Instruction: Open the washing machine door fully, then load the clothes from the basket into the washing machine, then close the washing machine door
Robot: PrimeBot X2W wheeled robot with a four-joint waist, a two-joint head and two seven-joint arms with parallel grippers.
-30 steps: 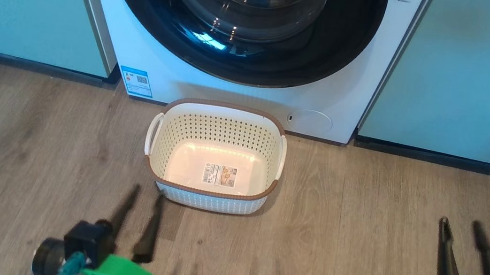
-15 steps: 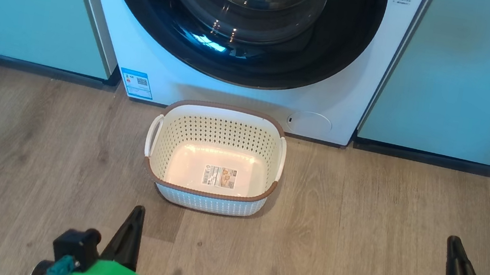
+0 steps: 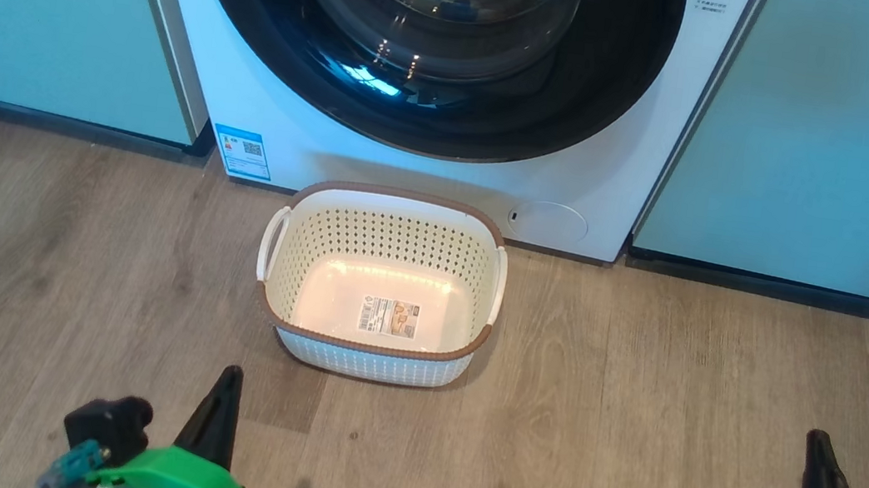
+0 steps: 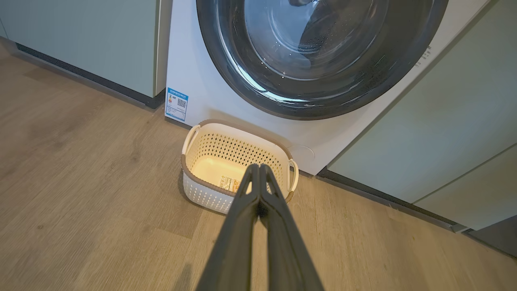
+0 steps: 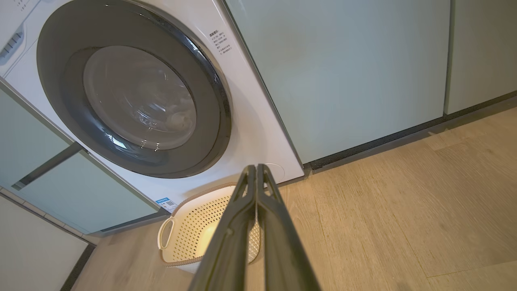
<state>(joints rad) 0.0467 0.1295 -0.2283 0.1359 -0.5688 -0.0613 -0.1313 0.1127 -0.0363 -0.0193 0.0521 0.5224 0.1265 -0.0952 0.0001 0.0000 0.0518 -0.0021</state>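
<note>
So the basket (image 3: 390, 234) sits empty on the floor (image 3: 634, 388), right in front of the washing machine (image 3: 601, 190), and the washing machine door (image 3: 501, 118) looks shut flush. My guess is we're at the very end: load in, door closed. Both arms hang low on the near side. The left end effector (image 3: 224, 384) is pinched fully closed on nothing, and so is the right end effector (image 3: 819, 450). The only thing left would be checking that the door actually latched. The top of the door is cut off in the head view, so I can't see a latch. As for the clothes, there's a pale smudge (image 5: 177, 118) behind the glass, maybe them, but I honestly can't tell.
</note>
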